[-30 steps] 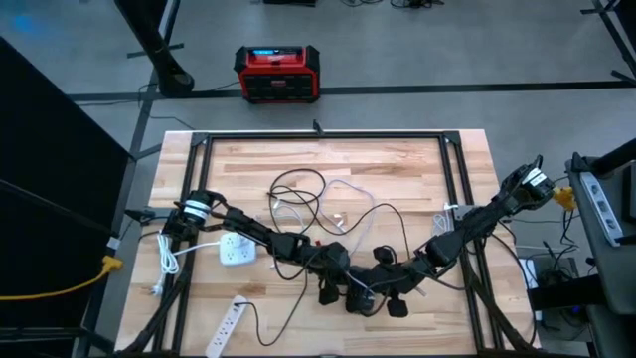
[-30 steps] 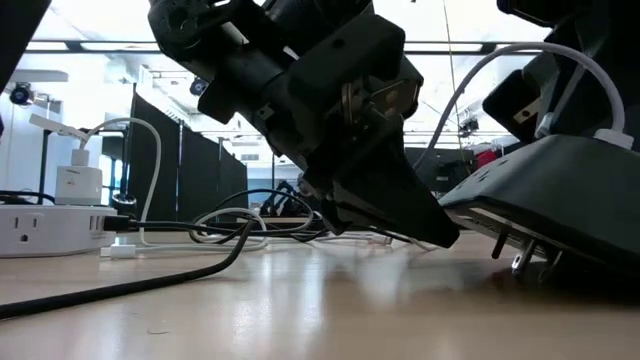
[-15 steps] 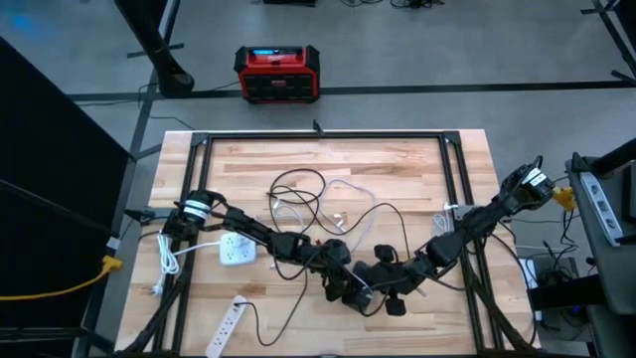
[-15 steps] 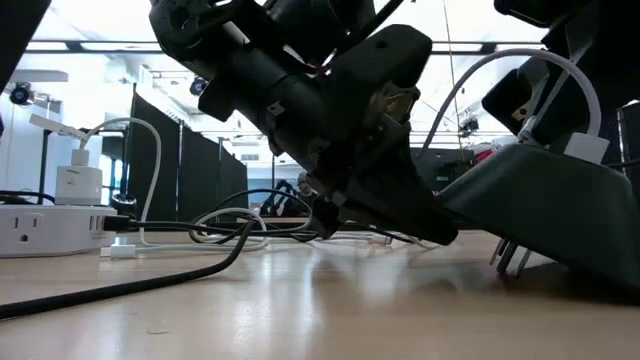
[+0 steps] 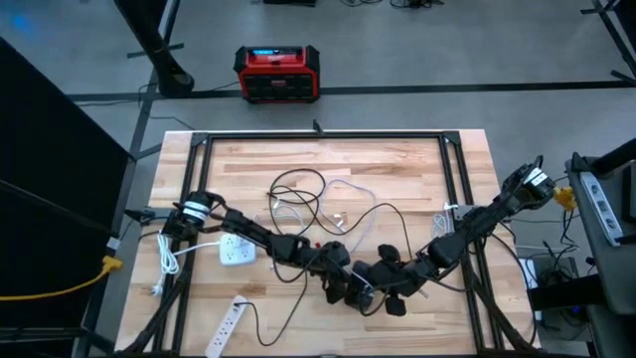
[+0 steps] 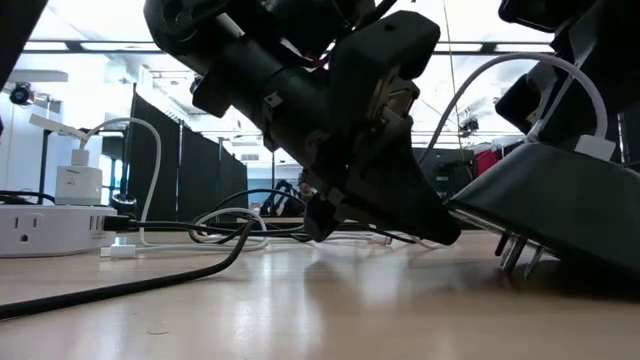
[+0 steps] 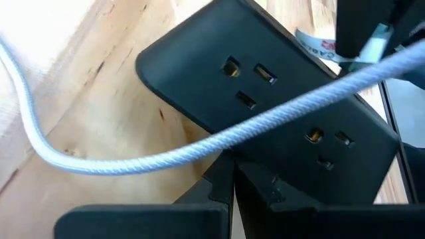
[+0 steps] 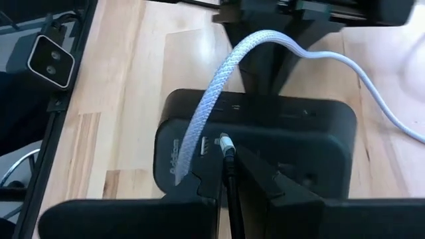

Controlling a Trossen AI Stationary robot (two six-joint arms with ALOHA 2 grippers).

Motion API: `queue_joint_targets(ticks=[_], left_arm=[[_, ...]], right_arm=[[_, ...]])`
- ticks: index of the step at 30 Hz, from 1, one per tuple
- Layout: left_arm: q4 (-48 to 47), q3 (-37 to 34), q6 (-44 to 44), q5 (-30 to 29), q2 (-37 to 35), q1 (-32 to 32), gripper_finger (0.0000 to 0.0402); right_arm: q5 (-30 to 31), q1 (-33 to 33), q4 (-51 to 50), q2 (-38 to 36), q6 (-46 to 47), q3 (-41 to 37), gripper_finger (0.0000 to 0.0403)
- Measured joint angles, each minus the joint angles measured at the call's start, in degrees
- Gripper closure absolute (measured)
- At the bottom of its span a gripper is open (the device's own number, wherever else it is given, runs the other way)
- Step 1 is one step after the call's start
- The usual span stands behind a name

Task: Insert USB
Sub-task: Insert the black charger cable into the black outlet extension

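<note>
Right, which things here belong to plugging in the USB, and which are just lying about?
In the job: braided cable, black block, right hand gripping the cable, left hand at the block.

Lying about: square white strip, long white strip, black leads, red box on the floor.

Right end effector [image 8: 229,174] pinching braided white cable [image 8: 219,86], plug tip at black power block [image 8: 312,143]

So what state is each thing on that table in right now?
Black power block with outlets: tilted, one edge raised off the wood, outlets empty.
White braided USB cable: pinched near its plug, tip at the block, not seated.
Right gripper: shut on the cable.
Left gripper: shut.
White power strip: flat, charger plugged in.
</note>
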Motion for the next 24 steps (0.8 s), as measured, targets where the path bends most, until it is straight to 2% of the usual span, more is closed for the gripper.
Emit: queue_joint_targets(ticks=[16,24], left_arm=[[0.0,0.2,-1.5,-0.3,0.0,-1.2,0.0401],[0.0,0.2,-1.5,-0.5,-0.1,-1.1,0.0401]], right_arm=[[2.7,0.2,-1.8,0.0,1.2,-0.1,0.0389],[3.5,0.5,-1.8,0.0,-2.6,-0.1,0.0389]])
